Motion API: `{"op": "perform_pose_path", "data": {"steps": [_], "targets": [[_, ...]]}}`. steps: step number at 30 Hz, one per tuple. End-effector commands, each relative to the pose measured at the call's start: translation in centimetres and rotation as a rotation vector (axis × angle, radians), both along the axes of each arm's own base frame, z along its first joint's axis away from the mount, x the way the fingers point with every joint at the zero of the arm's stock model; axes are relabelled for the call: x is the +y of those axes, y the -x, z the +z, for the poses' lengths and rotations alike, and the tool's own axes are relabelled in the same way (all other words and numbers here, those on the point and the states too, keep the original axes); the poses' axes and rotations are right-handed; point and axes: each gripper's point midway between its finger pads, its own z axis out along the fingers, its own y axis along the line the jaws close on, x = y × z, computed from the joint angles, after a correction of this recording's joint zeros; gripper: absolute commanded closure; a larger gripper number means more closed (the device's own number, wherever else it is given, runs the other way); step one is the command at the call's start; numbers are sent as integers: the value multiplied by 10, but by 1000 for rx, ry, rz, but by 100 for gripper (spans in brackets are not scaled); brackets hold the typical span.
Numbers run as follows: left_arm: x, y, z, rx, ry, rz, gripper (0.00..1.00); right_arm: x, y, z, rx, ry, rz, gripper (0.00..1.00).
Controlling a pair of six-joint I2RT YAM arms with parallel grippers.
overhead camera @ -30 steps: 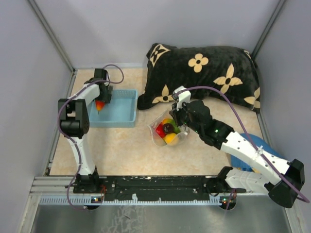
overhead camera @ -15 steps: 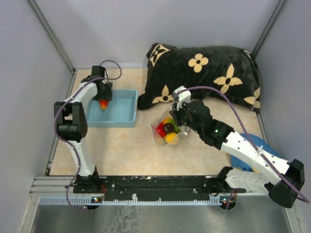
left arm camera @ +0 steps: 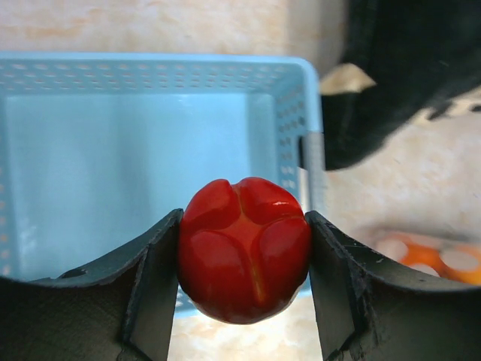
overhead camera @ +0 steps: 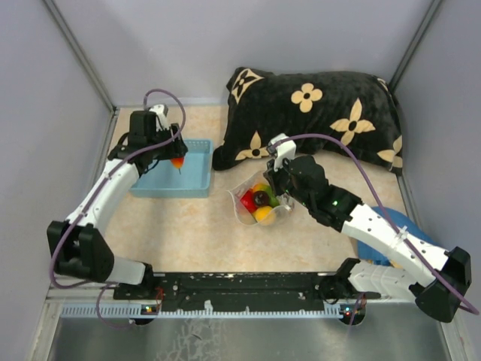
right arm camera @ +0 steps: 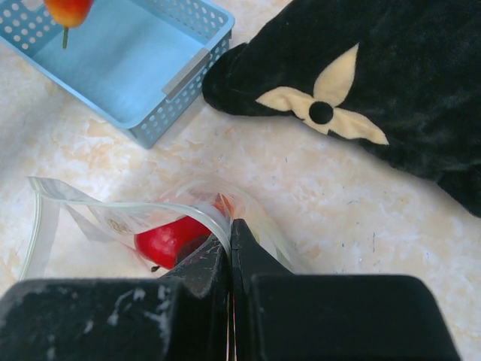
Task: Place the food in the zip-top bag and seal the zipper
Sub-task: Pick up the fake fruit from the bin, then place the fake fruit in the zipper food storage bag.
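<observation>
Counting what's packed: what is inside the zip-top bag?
The zip-top bag holds toy food: red, yellow, green, orange, dark brown. Anything beneath those is covered.

A light blue basket (overhead camera: 192, 180) sits just left of a black flowered pillow (overhead camera: 331, 113).

The left arm (overhead camera: 105, 197) stretched far forward, the left gripper (overhead camera: 175, 156) clamped on a red pepper (left arm camera: 244, 259). The right arm (overhead camera: 376, 226) reached forward and leftward, the right gripper (overhead camera: 275, 183) pinched tight on the bag (right arm camera: 98, 218) rim.
</observation>
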Motion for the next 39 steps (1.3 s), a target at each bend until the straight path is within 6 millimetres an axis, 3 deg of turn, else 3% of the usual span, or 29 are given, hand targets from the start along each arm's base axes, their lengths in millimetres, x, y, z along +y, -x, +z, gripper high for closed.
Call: {"op": "perform_pose_path", "data": {"steps": [1, 8, 15, 22, 30, 39], "targets": [[-44, 15, 35, -142, 124, -106, 47, -3, -4, 53, -98, -108, -32, 100], [-100, 56, 84, -315, 240, -301, 46, -5, -4, 55, -88, -110, -42, 100], [-154, 120, 135, -545, 314, -554, 47, -5, -4, 55, -84, -117, -50, 100], [-188, 172, 162, -688, 350, -722, 48, -3, -3, 55, -74, -126, -41, 100], [-232, 225, 158, -840, 249, -900, 50, -1, -1, 55, -62, -136, -32, 100], [-269, 226, 119, -943, -67, -988, 52, -2, 3, 59, -61, -147, -26, 100]]}}
